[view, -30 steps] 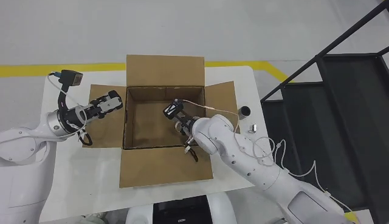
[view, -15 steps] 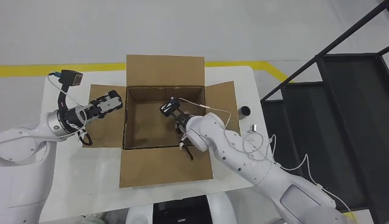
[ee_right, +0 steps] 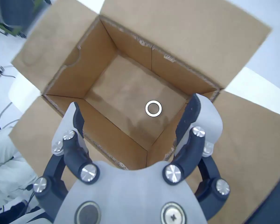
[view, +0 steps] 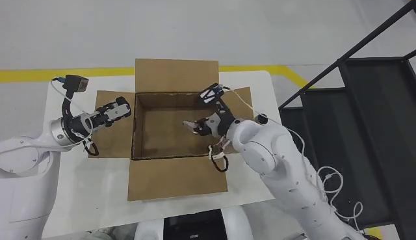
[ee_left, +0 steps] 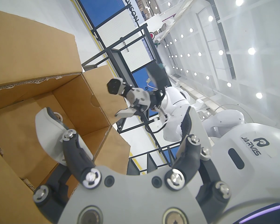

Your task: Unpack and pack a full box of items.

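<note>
The cardboard box [view: 175, 77] stands in the middle of the white table [view: 257, 87] with all four flaps folded outward. A small white ring [ee_right: 153, 108] lies flat on its brown floor (nothing else rests beside it there).

The right gripper [view: 195, 127] hangs above the open box, toward its 3 o'clock wall, with its fingers [ee_right: 196, 108] spread wide and holding nothing. The left gripper [view: 121, 108] sits at the box's 9 o'clock, over the outer flap, its fingers [ee_left: 49, 122] likewise parted and empty.

The table stands on a pale grey floor [view: 214, 19]. A yellow line [view: 39, 75] runs across the floor at the table's 12 o'clock edge, and a black metal staircase [view: 364, 129] rises at 3 o'clock. Rows of round ceiling lights [ee_left: 239, 1] shine overhead.
</note>
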